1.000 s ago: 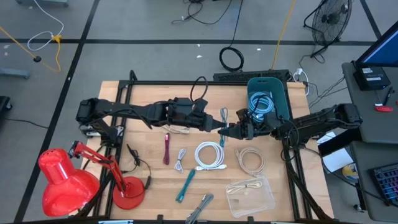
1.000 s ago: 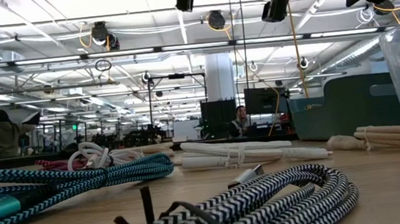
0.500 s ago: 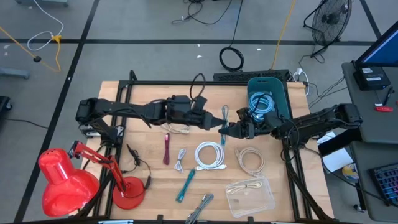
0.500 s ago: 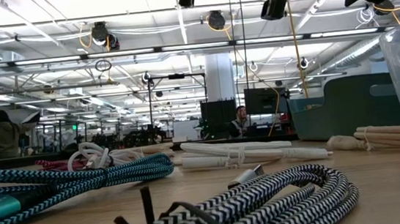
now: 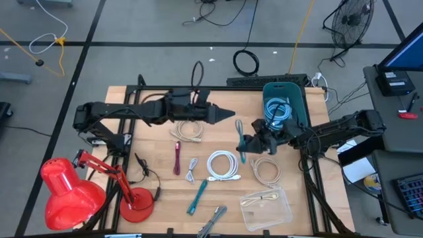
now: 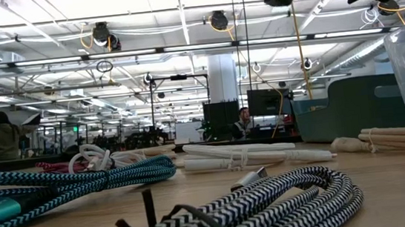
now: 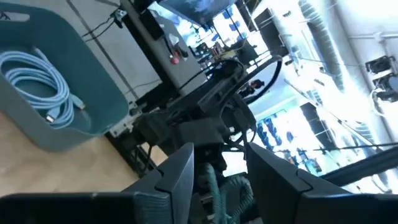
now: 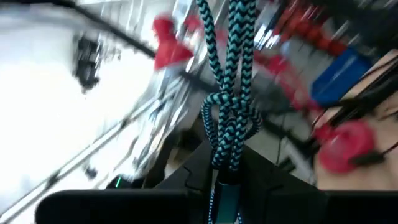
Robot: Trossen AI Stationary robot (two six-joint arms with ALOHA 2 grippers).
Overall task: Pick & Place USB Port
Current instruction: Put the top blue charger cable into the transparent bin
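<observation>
High view: my right gripper (image 5: 246,141) hangs over the middle of the table (image 5: 158,198) just in front of the teal bin (image 5: 299,106), with the teal-and-black braided cable (image 5: 240,140) dangling from it. My left gripper (image 5: 228,114) sits apart from it, toward the table's back edge, carrying nothing.

The step in hand, as I judge it, is the carry: the cable is mine on the right side and has to go into the clear plastic box at the front right of the table. The next move calls for swinging the right arm away from the bin and down to the clear box, then letting go.

The right wrist view settles what the overhead one leaves small: my right fingers (image 8: 186,180) are pinched together on the cable's plug end, and the knotted bundle (image 8: 229,118) hangs free beyond them. The left wrist view shows my left fingers (image 7: 180,168) spread with nothing between them, and past them the bin with its blue coil (image 7: 43,81); the teal strand seen beyond the gap is probably the cable in my other gripper, though I cannot be sure. The low view shows only the cables lying on the table, among them a black-and-white braided one (image 6: 271,204).
</observation>
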